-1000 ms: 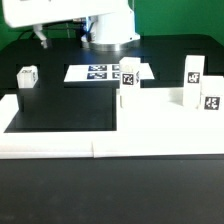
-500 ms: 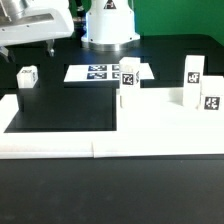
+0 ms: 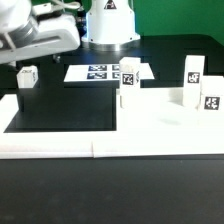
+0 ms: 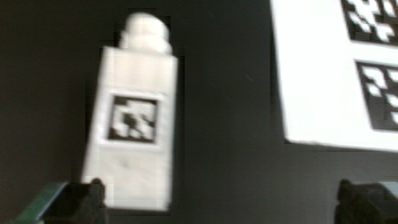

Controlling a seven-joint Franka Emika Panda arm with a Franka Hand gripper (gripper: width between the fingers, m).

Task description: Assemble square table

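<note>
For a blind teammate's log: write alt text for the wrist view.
A white tagged leg lies lengthwise on the black table, its rounded tip pointing away from the open end effector, whose dark fingertips show at the frame's edge. The marker board lies beside it.

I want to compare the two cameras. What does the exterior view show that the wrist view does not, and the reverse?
Only the exterior view shows the square plate and three upright legs on it. Only the wrist view shows the lying leg's rounded end. Both show that lying leg and the marker board.
</note>
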